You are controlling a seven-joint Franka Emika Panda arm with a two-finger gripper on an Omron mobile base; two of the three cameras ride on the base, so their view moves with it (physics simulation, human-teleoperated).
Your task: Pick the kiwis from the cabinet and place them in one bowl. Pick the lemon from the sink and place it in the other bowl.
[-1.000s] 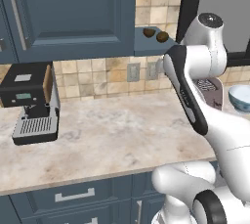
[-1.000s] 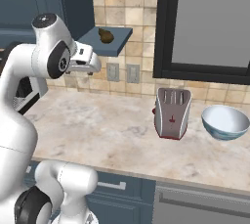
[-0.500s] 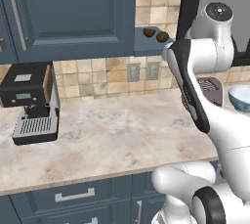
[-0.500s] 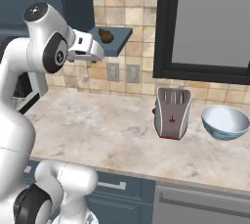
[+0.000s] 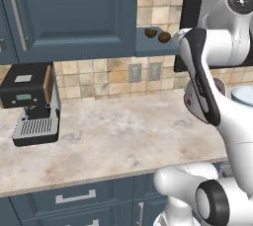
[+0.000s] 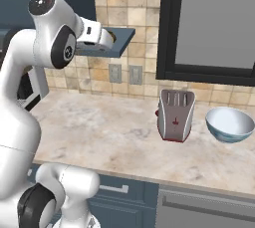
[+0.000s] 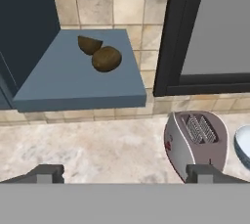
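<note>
Two brown kiwis (image 7: pixel 107 58) lie touching each other on the open end shelf (image 7: pixel 78 78) of the slate-blue cabinet (image 5: pixel 74 13); in the left base view the kiwis (image 5: pixel 157 35) sit just left of my arm. My gripper (image 7: pixel 124 174) is open and holds nothing, its two tips spread wide, short of the shelf's front edge and below the fruit in the hand view. A light blue bowl (image 6: pixel 230 124) stands on the counter right of the toaster. The lemon, the sink and the other bowl are out of view.
A white toaster (image 6: pixel 175 115) stands on the marble counter (image 5: pixel 118 136) under the dark window frame (image 6: pixel 167 28). A black coffee machine (image 5: pixel 32 101) sits at the counter's left end. Two wall sockets (image 5: pixel 143 72) are set below the shelf.
My arm has lifted the hand from below the shelf up to shelf height, nearer the kiwis. The jaws stayed wide apart. The kiwis have not moved.
</note>
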